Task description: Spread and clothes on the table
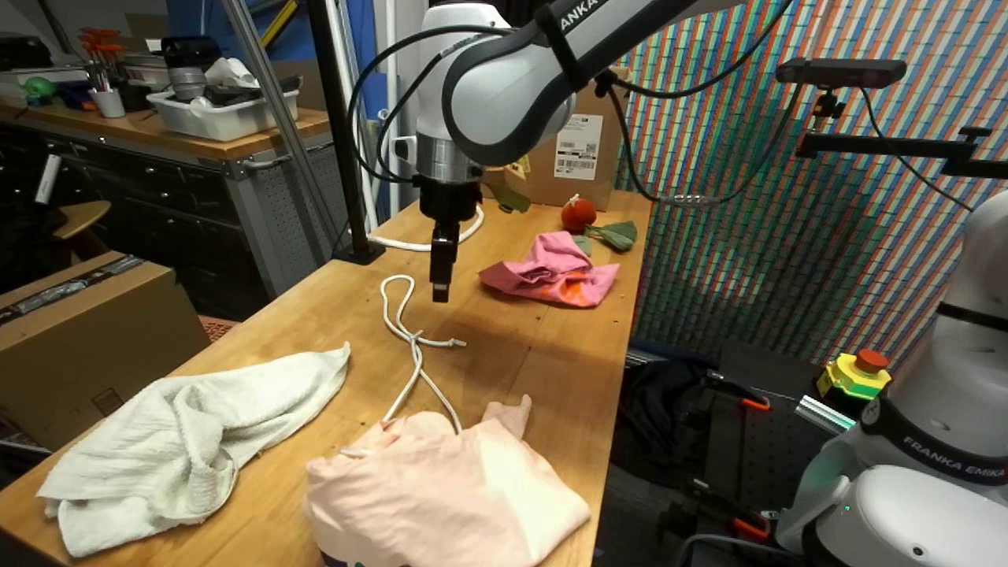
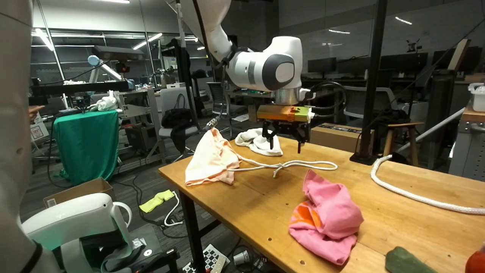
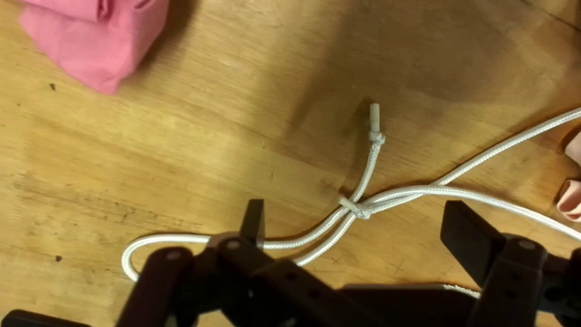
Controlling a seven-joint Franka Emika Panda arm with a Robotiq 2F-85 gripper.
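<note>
Three crumpled cloths lie on the wooden table (image 1: 567,362), places as in an exterior view: pink cloth (image 1: 547,268), thin, folded, orange patch, upper middle of frame; peach cloth (image 1: 441,488), softly wrinkled, bulging, lower middle, cut by frame bottom; off-white towel (image 1: 189,441), rough, rumpled, lower left
White braided cord (image 1: 415,340) runs up from the peach cloth, strands crossing, then a loop
Pink and peach cloths sit near the table's right edge, towel near its left edge; bare wood shows between pink and peach
Towel's long axis slants from lower left to a narrow tip at its upper right; pink cloth is longer sideways, one corner pointing left
Gripper (image 2: 285,147) hangs above the table, fingers (image 3: 472,240) spread well apart, holding nothing; wrist view shows the cord lying on the wood under the gap
</note>
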